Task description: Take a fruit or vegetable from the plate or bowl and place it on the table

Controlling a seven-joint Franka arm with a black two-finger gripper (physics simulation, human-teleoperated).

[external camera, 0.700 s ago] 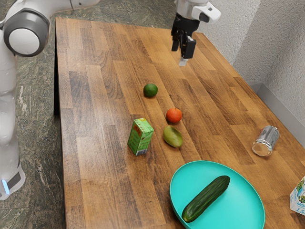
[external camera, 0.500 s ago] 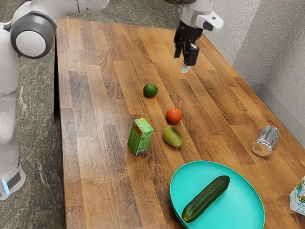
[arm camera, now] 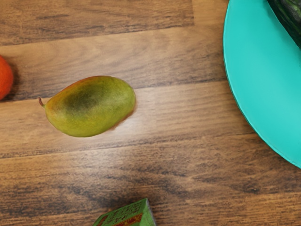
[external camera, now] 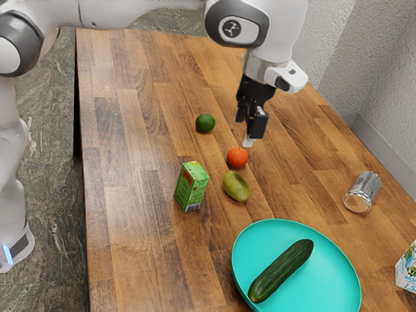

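Note:
My gripper [external camera: 250, 127] hangs above the table, just beyond the orange-red round fruit on the side away from the plate; its state is hard to read. A dark green cucumber [external camera: 281, 270] lies lengthwise on the turquoise plate [external camera: 343, 286], well away from my hand. The wrist view catches part of the cucumber [arm camera: 290, 18] on the plate [arm camera: 258, 89]. Nothing held can be seen at my hand.
On the table are a lime-like green fruit [external camera: 205, 123], the orange-red fruit [external camera: 237, 157], a mango [external camera: 236, 186] and a green juice box [external camera: 192, 186]. A can [external camera: 362, 192] lies toward the exterior view's right, above a carton [external camera: 407, 267].
My hand has come down the exterior view, closer to the orange-red fruit and the plate, and more of the arm has entered. The cucumber, plate and other objects have stayed put.

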